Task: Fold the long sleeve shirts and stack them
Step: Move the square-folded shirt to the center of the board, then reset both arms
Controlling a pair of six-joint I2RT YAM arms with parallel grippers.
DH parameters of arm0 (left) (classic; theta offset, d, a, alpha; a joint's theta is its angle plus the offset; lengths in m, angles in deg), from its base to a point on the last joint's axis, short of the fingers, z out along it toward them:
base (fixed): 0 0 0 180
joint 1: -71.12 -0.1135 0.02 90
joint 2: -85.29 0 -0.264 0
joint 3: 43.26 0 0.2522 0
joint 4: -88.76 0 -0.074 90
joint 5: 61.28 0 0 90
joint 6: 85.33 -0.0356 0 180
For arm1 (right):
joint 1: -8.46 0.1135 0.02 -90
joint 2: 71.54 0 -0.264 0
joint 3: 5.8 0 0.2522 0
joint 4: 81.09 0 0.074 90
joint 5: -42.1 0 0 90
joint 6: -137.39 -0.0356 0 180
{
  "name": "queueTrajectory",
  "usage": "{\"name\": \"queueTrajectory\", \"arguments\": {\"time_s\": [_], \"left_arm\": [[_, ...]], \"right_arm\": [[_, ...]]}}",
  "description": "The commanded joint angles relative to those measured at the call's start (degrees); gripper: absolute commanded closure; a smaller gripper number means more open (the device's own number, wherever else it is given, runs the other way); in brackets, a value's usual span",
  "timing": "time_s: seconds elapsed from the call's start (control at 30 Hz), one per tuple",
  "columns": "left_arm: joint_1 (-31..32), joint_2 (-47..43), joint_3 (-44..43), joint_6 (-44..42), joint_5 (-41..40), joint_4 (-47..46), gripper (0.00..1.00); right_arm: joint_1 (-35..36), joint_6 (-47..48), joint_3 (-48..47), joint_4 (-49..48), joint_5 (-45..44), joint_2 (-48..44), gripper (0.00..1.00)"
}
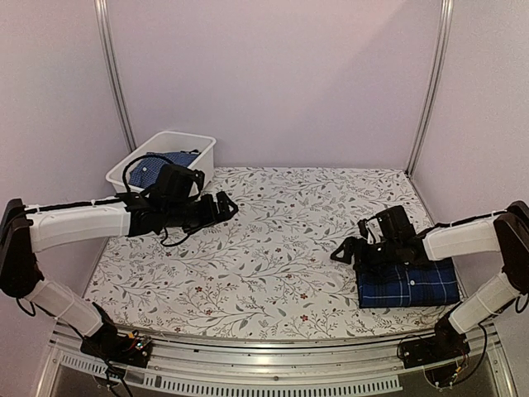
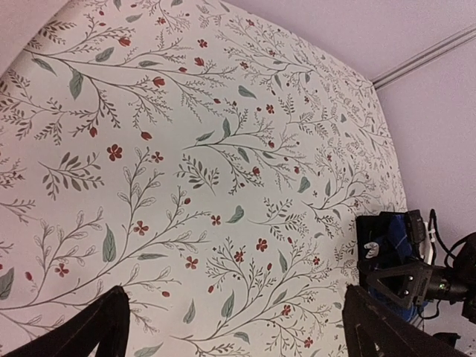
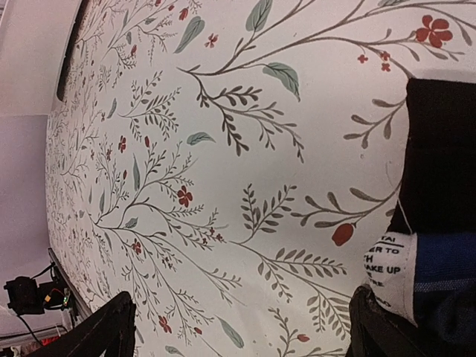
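Counting as we go, left gripper (image 1: 227, 205) and right gripper (image 1: 343, 251) both spread wide, empty, one folded plaid shirt (image 1: 409, 285) beside the right gripper, one black shirt (image 3: 442, 149) touching it, one white bin (image 1: 207, 161) far left.

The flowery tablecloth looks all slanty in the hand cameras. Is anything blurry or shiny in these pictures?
Top external view: soft even light, no glare on the tablecloth; only the metal rail in front glints and bows slightly. Left wrist view: print sharp but slanted; the left gripper's fingers look dark and soft-edged. Right wrist view: sharp too; the label is partly readable.
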Motion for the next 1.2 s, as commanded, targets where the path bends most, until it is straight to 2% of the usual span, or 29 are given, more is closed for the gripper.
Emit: {"name": "queueTrajectory", "arguments": {"time_s": [0.0,0.17,0.37,0.87,1.17], "left_arm": [[-0.9,0.8,-1.1,0.2,-0.4,-0.4,0.0],[-0.9,1.2,-1.1,0.0,-0.5,-0.6,0.0],[-0.9,1.3,-1.8,-0.7,-0.8,-0.3,0.0],[-1.6,0.3,-5.8,-6.9,-2.1,0.1,0.0],[-1.6,-0.6,-9.7,-13.0,-2.1,-1.3,0.0]], "right_arm": [[-0.5,-1.7,4.3,7.0,-1.3,-1.9,0.01],[-0.5,-1.9,5.2,7.5,-0.9,-3.8,0.01],[-0.3,-1.1,0.9,8.5,0.1,-4.4,0.01],[2.9,5.3,-22.5,14.9,-5.6,-2.3,0.01],[3.0,9.8,-30.1,11.3,-12.2,-5.0,0.01]]}}
